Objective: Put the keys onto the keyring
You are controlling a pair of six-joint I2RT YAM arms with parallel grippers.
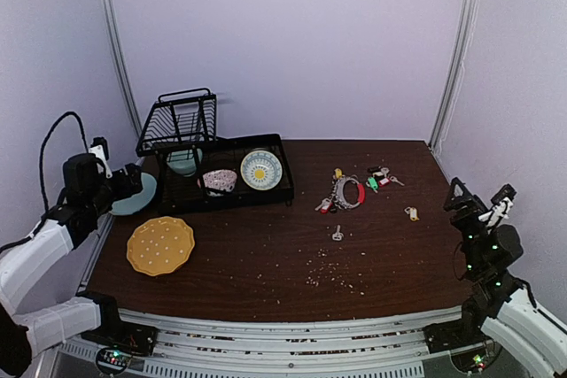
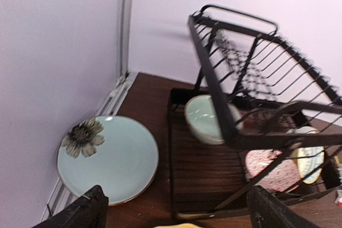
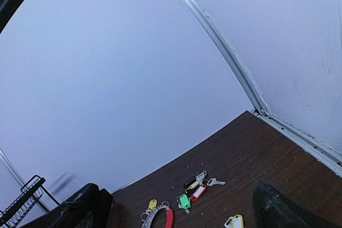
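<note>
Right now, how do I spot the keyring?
Start at the black dish tray and look right along the dark table. The keyring lies just past it: a silvery bunch with a thick curved red clip, bigger than the loose keys nearby.

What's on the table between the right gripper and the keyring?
In the top view, one small yellow-tagged key lies between the right gripper and the keyring.

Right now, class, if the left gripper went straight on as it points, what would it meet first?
Probably the left gripper meets the black wire dish rack; the pale blue flowered plate lies just left. Depth unclear.
</note>
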